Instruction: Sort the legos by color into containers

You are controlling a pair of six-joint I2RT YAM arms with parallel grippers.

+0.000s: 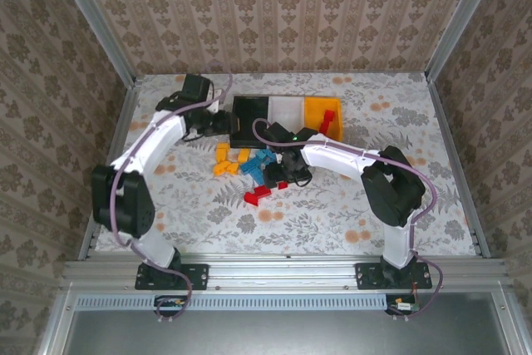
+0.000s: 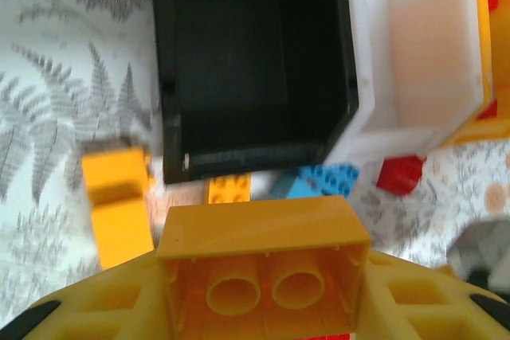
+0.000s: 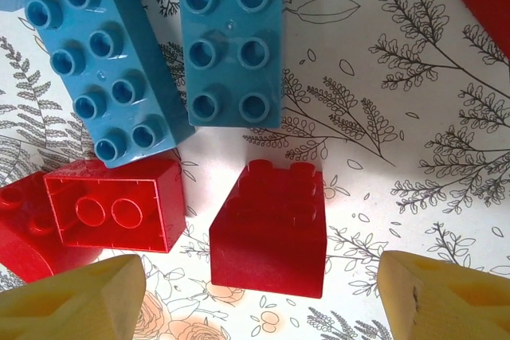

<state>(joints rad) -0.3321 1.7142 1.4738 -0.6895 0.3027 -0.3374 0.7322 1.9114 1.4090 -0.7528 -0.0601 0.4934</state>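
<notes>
From above, your left gripper (image 1: 218,125) sits just beside the black tray (image 1: 249,118), and your right gripper (image 1: 291,174) hangs over the loose legos (image 1: 249,168).

On the left wrist, the jaws are clenched on a yellow brick (image 2: 263,264). The black tray is just ahead, with the white tray (image 2: 422,45) touching it.

On the right wrist, the jaws are released. A red brick (image 3: 271,228) lies between the fingertips (image 3: 72,300), clear of both, with two blue bricks (image 3: 231,41) beyond.
</notes>
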